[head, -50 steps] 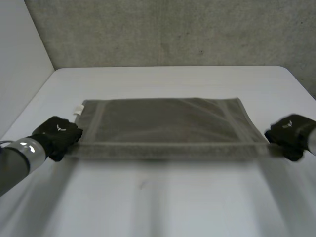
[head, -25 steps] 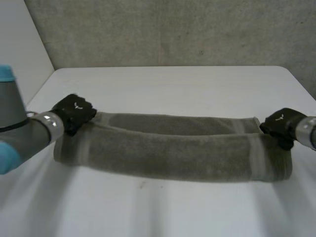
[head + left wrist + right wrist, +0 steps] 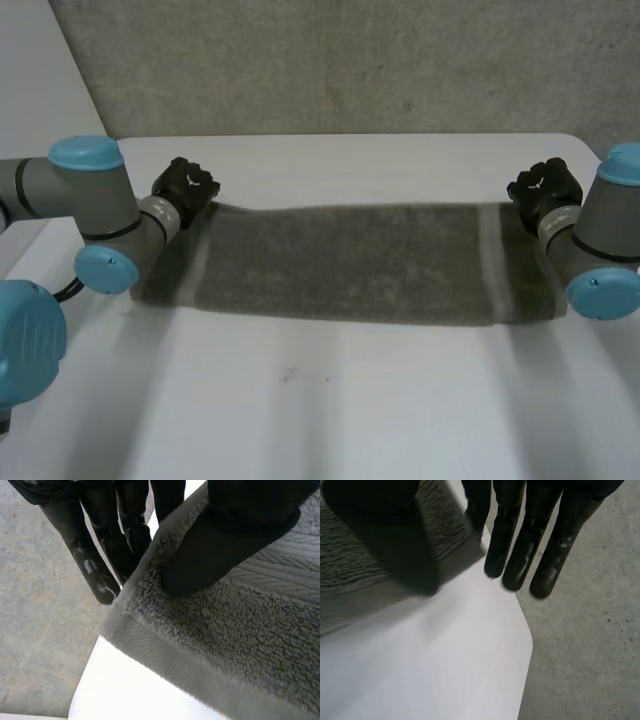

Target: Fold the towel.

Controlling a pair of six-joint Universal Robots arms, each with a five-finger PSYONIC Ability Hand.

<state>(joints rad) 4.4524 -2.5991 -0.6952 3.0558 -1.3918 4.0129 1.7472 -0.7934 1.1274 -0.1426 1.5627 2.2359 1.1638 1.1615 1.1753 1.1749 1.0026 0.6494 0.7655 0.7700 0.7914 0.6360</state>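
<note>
I see the grey terry towel (image 3: pixel 340 265) across mid-frame, soft and limp I'd say, left hand (image 3: pixel 186 185) upper left and right hand (image 3: pixel 541 187) upper right each pinching a far corner, the sensible hold.

The towel (image 3: pixel 340 262) is showing a dull olive-grey all over, with a paler band crossing it near each short end. Close up, its pile is looking looped and faintly speckled, and a finely ribbed strip is running alongside the band. The worktop (image 3: pixel 330 410) is showing plain white. The left hand (image 3: pixel 185 185) and the right hand (image 3: pixel 543 188) are both showing matt black, each bearing a small pale mark on its back. The left arm (image 3: pixel 85 195) and the right arm (image 3: pixel 610 225) are showing grey with light-blue caps. The wall (image 3: pixel 350 65) is looking mottled grey, and the floor (image 3: pixel 585 645) is showing grey with dark flecks.
</note>
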